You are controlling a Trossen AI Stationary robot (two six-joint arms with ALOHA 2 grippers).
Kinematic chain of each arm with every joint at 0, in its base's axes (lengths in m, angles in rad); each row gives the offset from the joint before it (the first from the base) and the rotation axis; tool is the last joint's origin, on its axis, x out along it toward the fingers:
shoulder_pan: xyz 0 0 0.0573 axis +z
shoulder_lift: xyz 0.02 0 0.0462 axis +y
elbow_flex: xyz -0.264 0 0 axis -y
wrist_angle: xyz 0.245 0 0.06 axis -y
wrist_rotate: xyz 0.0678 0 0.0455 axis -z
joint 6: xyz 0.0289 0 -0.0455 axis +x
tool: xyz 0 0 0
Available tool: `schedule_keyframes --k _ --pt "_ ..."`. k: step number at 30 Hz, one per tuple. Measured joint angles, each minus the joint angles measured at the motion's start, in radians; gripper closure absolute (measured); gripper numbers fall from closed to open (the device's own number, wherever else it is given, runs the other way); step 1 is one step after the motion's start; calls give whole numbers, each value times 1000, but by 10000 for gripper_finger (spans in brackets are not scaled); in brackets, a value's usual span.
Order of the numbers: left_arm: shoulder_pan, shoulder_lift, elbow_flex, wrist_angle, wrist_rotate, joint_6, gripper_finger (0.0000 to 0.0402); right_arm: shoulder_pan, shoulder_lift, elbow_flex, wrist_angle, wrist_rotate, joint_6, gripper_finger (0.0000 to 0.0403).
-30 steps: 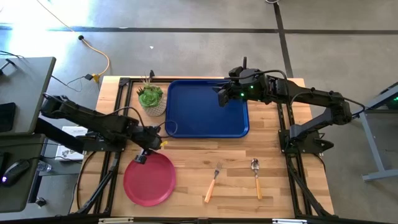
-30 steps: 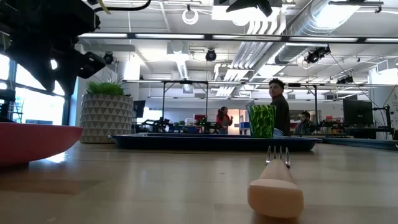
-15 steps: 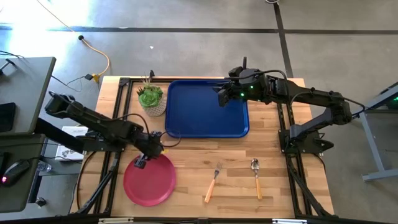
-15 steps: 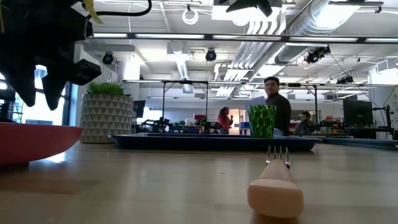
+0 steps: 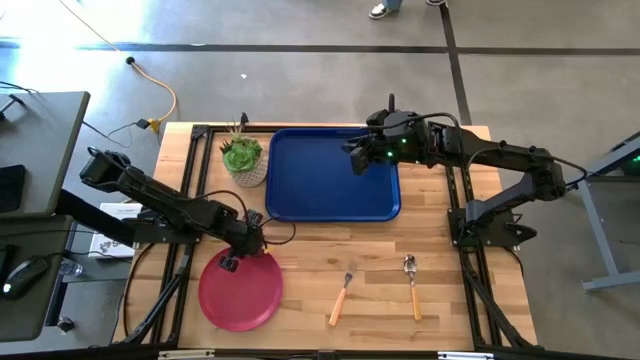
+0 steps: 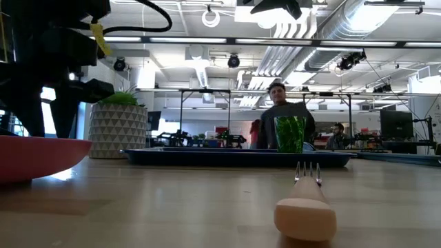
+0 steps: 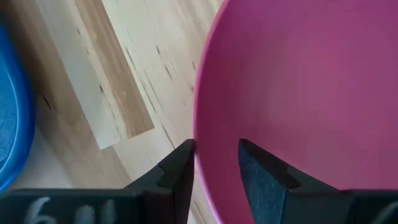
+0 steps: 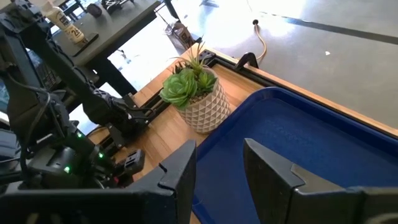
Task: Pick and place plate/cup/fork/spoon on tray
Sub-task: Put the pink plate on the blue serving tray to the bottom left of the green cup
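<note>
While left gripper (image 7: 214,171) straddles plate (image 5: 240,290) rim w/ parted fingers, right gripper (image 5: 352,157), open, hovers over tray (image 5: 325,180).

Bright, even daylight throughout. High view: sunlit glare patch on grey concrete floor (image 5: 40,25) at upper left; soft short shadows under arms on pale wooden table (image 5: 310,250). Low view: ceiling strip lights, windows behind blow out; left arm's gripper (image 6: 45,103) reads as black silhouette; orange handle of small metal fork (image 6: 305,213) close and blurred. Left wrist view: round pink-red plastic plate (image 7: 305,93) soft, evenly lit.
</note>
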Motion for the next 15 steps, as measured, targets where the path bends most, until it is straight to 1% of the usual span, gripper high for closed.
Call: schedule_keyframes --k 6,15 --pt "0 66 0 5 -70 -11 289 0 0 0 -7 0 0 279" --pt "0 135 1 4 -72 -22 290 0 0 0 -12 0 0 279"
